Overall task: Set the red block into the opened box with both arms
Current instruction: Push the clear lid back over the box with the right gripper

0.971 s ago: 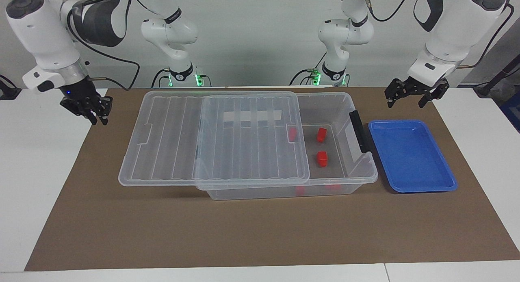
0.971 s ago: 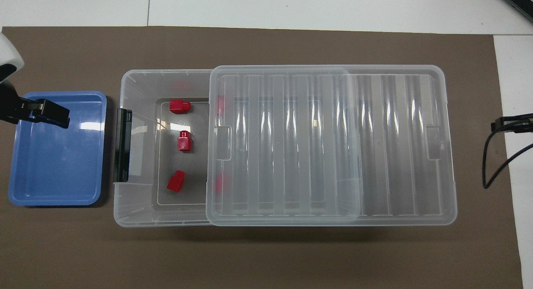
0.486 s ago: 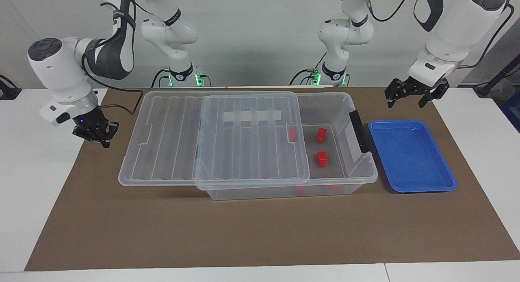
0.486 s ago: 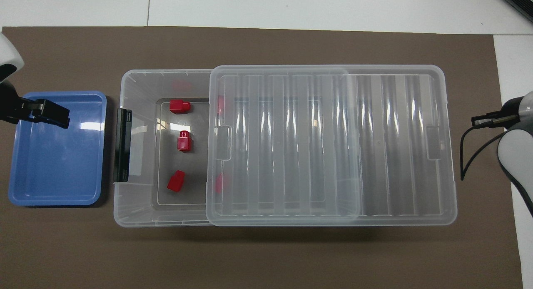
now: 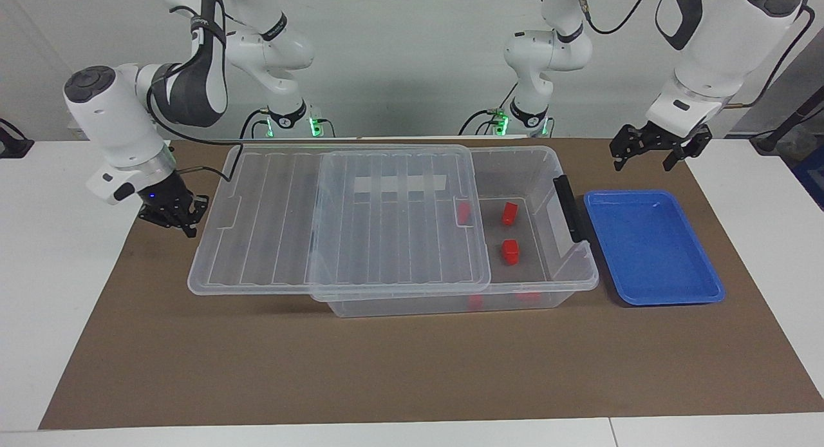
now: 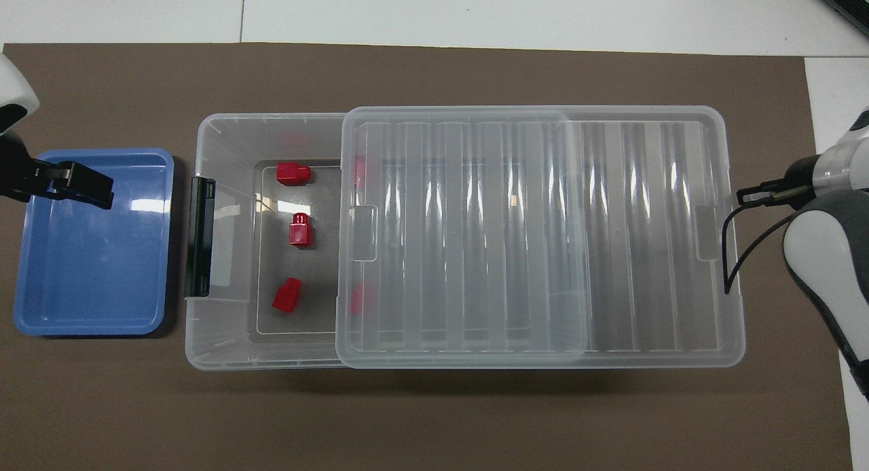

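1. Right pincer (image 5: 183, 225) hangs low over the brown mat (image 5: 412, 370), just beside the lid's (image 5: 335, 221) overhanging end at the right arm's end of the desk (image 5: 51, 273). Fingertips pressed together, holding nothing. Not touching the lid as far as the facing view shows.
2. Left pincer (image 5: 644, 160) is up in the air over the blue tray, toward its edge away from the robots, at the left arm's end. Fingers spread wide, nothing between them. In the overhead view its tip shows over the tray's corner.
3. Box (image 5: 566, 279): clear bin in the middle of the mat, long side running between the two arms' ends. Black handle (image 5: 570, 205) on the end facing the tray.
4. Lid lies flat on top of the box, slid toward the right arm's end, overhanging that end. The part of the box toward the tray is uncovered.
5. Red blocks (image 6: 293, 173) (image 6: 300, 229) (image 6: 287, 295): three on the box floor in the uncovered part, in a loose line running from nearer the robots to farther from them, apart from each other. More red shows through the lid edge and box wall; cannot tell whether block or reflection.
6. Blue tray sits on the mat just beside the box's handle end; nothing visible in it.
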Controlling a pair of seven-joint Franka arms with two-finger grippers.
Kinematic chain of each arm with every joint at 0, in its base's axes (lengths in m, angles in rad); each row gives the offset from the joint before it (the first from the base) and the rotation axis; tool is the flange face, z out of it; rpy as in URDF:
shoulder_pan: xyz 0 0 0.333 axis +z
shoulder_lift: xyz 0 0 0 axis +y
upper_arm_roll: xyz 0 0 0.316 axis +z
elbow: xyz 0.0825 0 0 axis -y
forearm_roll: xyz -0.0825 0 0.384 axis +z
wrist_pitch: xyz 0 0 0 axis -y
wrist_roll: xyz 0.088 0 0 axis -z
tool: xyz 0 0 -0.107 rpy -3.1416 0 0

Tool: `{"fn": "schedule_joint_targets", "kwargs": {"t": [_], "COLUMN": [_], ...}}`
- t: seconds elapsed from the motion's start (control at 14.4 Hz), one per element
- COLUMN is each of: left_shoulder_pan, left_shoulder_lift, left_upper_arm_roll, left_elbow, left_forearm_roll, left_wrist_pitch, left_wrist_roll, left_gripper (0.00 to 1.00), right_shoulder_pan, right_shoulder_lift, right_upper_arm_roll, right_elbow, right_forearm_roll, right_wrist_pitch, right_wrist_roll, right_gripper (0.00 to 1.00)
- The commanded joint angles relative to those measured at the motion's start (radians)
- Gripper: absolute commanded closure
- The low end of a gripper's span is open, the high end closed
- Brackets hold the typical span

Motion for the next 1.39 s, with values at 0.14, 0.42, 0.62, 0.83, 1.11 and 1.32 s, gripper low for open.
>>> {"fn": "schedule_joint_targets", "kwargs": {"t": [0.14, 0.42, 0.62, 0.83, 1.11, 1.32], "left_shoulder_pan": [0.001, 0.017, 0.079, 0.065, 0.062, 0.043], "left_shoulder_lift": [-0.036, -0.038, -0.041, -0.042, -0.050, -0.056], "left_upper_arm_roll": [-0.002, 0.001, 0.001, -0.002, -0.014, -0.011], "left_elbow": [-0.032, -0.032, -0.032, -0.032, -0.032, -0.030], "left_forearm_roll": [0.004, -0.049, -0.152, -0.151, -0.151, -0.151], "left_wrist_pitch": [-0.009, -0.003, 0.004, 0.002, 0.002, 0.002], "left_wrist_roll": [-0.002, -0.006, -0.005, -0.005, 0.000, 0.001], "left_gripper": [0.00, 0.00, 0.00, 0.00, 0.00, 0.00], "right_shoulder_pan": [0.034, 0.081, 0.133, 0.184, 0.236, 0.268], "right_shoulder_lift": [0.011, 0.011, 0.011, 0.011, 0.011, 0.011], "right_upper_arm_roll": [-0.001, 0.001, 0.001, 0.001, 0.001, 0.001], "right_elbow": [-0.010, -0.010, -0.009, -0.009, -0.007, -0.007], "right_forearm_roll": [0.050, 0.072, 0.072, 0.072, 0.072, 0.072], "right_wrist_pitch": [0.043, 0.040, 0.037, 0.038, 0.041, 0.044], "right_wrist_roll": [-0.018, 0.009, 0.074, 0.160, 0.244, 0.299], "right_gripper": [1.00, 1.00, 1.00, 1.00, 1.00, 1.00]}}
